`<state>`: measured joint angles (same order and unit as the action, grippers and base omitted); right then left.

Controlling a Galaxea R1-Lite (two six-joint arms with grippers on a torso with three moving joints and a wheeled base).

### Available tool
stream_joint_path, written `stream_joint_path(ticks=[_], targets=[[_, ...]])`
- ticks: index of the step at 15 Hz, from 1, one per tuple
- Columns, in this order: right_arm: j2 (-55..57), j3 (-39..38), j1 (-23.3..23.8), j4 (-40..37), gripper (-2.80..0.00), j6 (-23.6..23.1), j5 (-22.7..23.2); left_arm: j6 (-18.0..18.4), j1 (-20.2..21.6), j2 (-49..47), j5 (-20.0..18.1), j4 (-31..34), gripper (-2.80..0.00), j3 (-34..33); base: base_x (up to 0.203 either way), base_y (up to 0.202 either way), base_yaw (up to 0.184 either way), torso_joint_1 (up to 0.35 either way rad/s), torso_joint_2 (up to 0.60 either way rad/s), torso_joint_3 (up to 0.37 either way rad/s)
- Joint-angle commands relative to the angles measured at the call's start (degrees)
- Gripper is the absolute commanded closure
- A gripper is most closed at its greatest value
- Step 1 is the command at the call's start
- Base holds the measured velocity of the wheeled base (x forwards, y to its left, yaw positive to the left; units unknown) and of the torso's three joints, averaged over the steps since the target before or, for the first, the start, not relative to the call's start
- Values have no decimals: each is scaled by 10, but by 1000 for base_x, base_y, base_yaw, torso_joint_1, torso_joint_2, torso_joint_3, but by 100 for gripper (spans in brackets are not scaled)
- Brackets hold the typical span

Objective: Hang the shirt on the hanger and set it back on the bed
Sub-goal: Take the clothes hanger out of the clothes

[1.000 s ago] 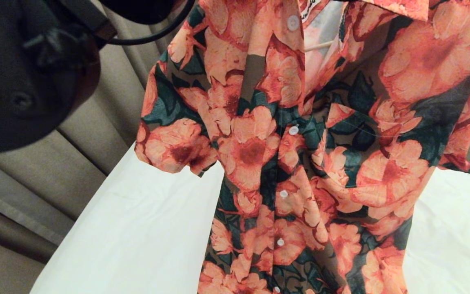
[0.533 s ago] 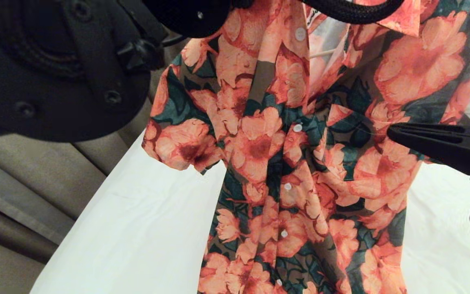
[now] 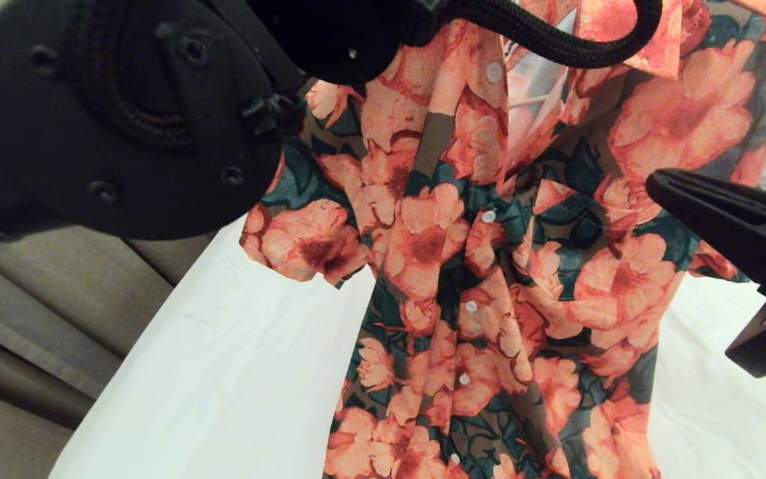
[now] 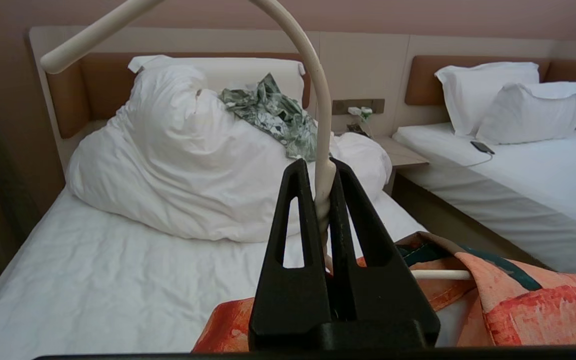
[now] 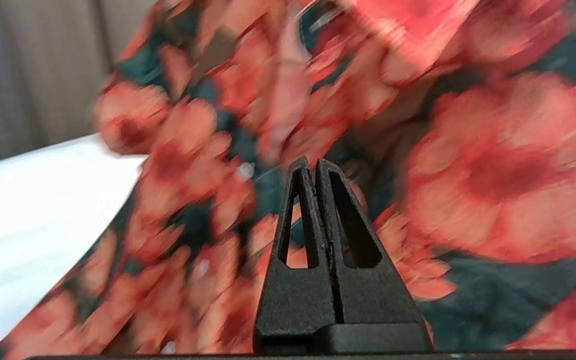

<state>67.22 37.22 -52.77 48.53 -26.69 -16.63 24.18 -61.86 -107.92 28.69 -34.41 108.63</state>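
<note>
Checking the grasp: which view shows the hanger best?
Left wrist view. The hanger's curved hook and twisted neck show, with the left gripper shut on the neck. Head view shows only a short stretch of wire inside the shirt's collar. Right wrist view shows none.

You're in a twin hotel-style bedroom: beyond the left gripper's fingers (image 4: 298, 210) lie the bed (image 4: 93, 280), a second bed (image 4: 528, 190), padded headboards (image 4: 498, 70) and a nightstand (image 4: 400, 152).

Left gripper (image 4: 324, 172) was raised, fingers clamped; right gripper (image 5: 313, 165) reached in low, fingers pressed together.
</note>
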Motion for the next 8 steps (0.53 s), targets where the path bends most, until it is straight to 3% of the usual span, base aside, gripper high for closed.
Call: stream_joint_path(ticks=[1, 4, 8], targets=[[49, -7, -1, 104, 0, -24, -32, 2, 0, -10, 1, -4, 0, 0, 0, 0, 0, 0, 0, 0], [78, -32, 0, 165, 0, -32, -66, 1, 1, -19, -1, -7, 0, 0, 0, 0, 0, 0, 0, 0], [142, -42, 0, 295, 0, -60, -75, 1, -1, -23, -2, -9, 0, 2, 0, 0, 0, 0, 0, 0]])
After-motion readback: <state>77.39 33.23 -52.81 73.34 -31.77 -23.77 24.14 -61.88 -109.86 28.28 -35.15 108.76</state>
